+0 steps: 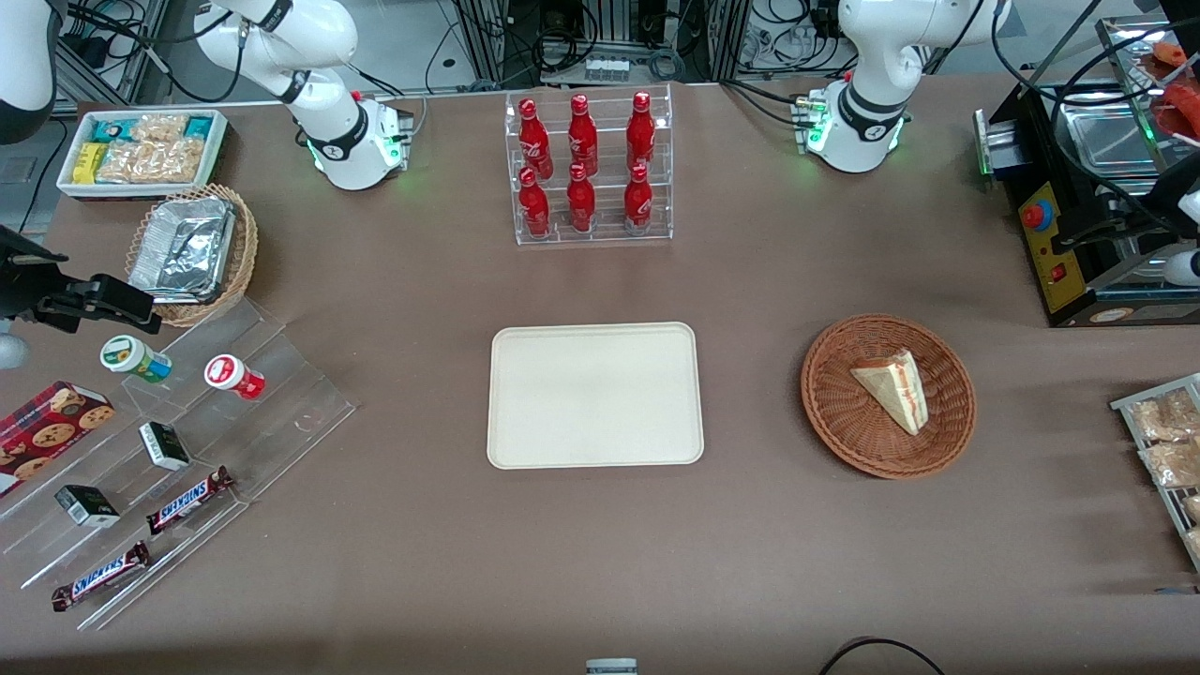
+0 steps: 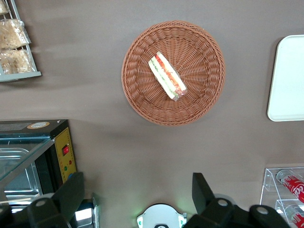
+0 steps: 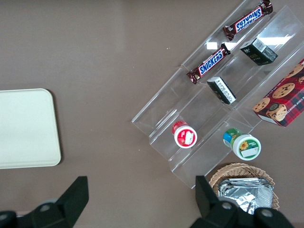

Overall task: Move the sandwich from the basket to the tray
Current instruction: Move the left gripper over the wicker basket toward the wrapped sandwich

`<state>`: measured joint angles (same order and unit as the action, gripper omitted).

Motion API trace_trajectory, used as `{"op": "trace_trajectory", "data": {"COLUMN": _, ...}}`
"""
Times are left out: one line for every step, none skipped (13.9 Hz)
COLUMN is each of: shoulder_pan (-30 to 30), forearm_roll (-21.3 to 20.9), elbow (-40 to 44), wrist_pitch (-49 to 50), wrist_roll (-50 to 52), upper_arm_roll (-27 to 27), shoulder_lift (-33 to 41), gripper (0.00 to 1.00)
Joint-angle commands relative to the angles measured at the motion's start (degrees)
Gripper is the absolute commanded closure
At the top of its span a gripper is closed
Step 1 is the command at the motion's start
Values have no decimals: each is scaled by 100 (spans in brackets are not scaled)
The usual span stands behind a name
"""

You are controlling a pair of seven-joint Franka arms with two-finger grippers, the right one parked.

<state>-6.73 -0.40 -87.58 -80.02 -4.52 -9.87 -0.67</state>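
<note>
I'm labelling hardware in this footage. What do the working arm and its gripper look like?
The glossy white left arm has a black joint band, a round base lit green and black cables trailing off. Its gripper, above the table near the wicker basket, has two matte black wedge-shaped fingers, spread apart.

Reddish-brown weave on the basket (image 1: 848,427), ring upon ring of wicker, and in it the sandwich (image 1: 892,388): pale white bread, red and green stripes along the cut edge. The tray (image 1: 594,395) is plain cream-beige, no pattern at all. Dull brown table (image 1: 600,562) under everything. The tool (image 2: 137,192) hangs above the table with black fingers (image 2: 202,190) spread wide. Six bright red bottles (image 1: 583,164) with white lettering, in a clear rack. Crinkled silver foil container (image 1: 183,248) in a lighter tan wicker basket (image 1: 246,248).
</note>
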Motion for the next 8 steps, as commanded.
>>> {"op": "trace_trajectory", "data": {"shoulder_pan": -39, "forearm_roll": -29, "elbow": -65, "wrist_pitch": 40, "wrist_roll": -119, "upper_arm_roll": -7, "shoulder_lift": 94, "gripper": 0}}
{"op": "trace_trajectory", "data": {"shoulder_pan": -57, "forearm_roll": -30, "elbow": -31, "wrist_pitch": 31, "wrist_roll": -111, "upper_arm_roll": -6, "shoulder_lift": 76, "gripper": 0}}
{"op": "trace_trajectory", "data": {"shoulder_pan": -57, "forearm_roll": -39, "elbow": -48, "wrist_pitch": -21, "wrist_roll": -102, "upper_arm_roll": -15, "shoulder_lift": 7, "gripper": 0}}
{"op": "trace_trajectory", "data": {"shoulder_pan": -65, "forearm_roll": -56, "elbow": -57, "wrist_pitch": -48, "wrist_roll": -76, "upper_arm_roll": -7, "shoulder_lift": -125, "gripper": 0}}
{"op": "trace_trajectory", "data": {"shoulder_pan": -74, "forearm_roll": -91, "elbow": -92, "wrist_pitch": -161, "wrist_roll": -58, "upper_arm_roll": -6, "shoulder_lift": -196, "gripper": 0}}
{"op": "trace_trajectory", "data": {"shoulder_pan": -83, "forearm_roll": -170, "elbow": -179, "wrist_pitch": -311, "wrist_roll": -15, "upper_arm_roll": -6, "shoulder_lift": -257, "gripper": 0}}
{"op": "trace_trajectory", "data": {"shoulder_pan": -83, "forearm_roll": -197, "elbow": -311, "wrist_pitch": -486, "wrist_roll": 55, "upper_arm_roll": -6, "shoulder_lift": -301, "gripper": 0}}
{"op": "trace_trajectory", "data": {"shoulder_pan": -83, "forearm_roll": -197, "elbow": -477, "wrist_pitch": -697, "wrist_roll": 134, "upper_arm_roll": 2, "shoulder_lift": -328, "gripper": 0}}
